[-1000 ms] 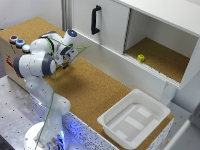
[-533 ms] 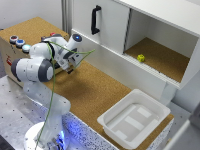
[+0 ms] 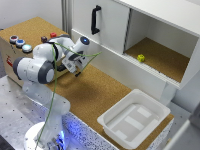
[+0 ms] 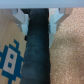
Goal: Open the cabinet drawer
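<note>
The white cabinet (image 3: pixel 110 30) stands at the back, with a black vertical handle (image 3: pixel 95 19) on its closed front panel. To the exterior view's right of that panel a compartment (image 3: pixel 160 55) gapes open. My gripper (image 3: pixel 76 70) hangs over the cork surface, well to the exterior view's left of the handle and below it, gripping the black handle of the wooden box's drawer. In the wrist view the gripper (image 4: pixel 38 17) is closed on a dark band, the drawer's handle, held between its pale fingers.
A small yellow object (image 3: pixel 141 58) lies inside the open compartment. A white plastic tray (image 3: pixel 132 117) sits on the cork tabletop (image 3: pixel 95 95) near its front corner. A wooden box with coloured buttons (image 3: pixel 20 42) stands behind the arm. A green cable (image 3: pixel 54 95) hangs along the arm.
The arm has swung forward and the gripper has stayed at the same height over the cork surface, moving slightly to the exterior view's right. The cabinet is unchanged.
</note>
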`<action>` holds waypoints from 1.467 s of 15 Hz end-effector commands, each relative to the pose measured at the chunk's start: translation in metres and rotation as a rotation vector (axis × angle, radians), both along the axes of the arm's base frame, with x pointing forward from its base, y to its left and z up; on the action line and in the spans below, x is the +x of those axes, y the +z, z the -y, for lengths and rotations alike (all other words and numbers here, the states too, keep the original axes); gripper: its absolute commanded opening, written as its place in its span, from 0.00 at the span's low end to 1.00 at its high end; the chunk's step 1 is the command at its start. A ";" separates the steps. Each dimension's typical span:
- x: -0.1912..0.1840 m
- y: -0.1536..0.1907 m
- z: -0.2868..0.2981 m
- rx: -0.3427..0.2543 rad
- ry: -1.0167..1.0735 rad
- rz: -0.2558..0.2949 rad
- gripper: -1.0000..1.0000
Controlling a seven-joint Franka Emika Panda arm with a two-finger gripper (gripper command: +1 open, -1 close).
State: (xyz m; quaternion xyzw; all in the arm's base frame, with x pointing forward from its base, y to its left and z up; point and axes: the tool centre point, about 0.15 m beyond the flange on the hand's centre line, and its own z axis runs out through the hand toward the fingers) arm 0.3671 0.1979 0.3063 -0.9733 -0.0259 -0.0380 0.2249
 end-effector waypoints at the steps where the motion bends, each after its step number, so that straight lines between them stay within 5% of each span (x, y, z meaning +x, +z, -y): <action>1: 0.038 -0.020 0.046 0.001 0.036 -0.056 0.00; 6: 0.035 -0.021 0.061 -0.009 0.003 -0.061 0.00; 7: 0.035 -0.020 0.064 -0.014 -0.013 -0.063 1.00; 11: 0.033 0.000 0.069 -0.082 0.008 -0.019 1.00; 15: 0.031 0.056 0.078 -0.351 0.017 0.048 1.00; 18: 0.031 0.097 0.078 -0.451 0.004 0.134 1.00; 22: 0.031 0.146 0.060 -0.500 0.048 0.240 1.00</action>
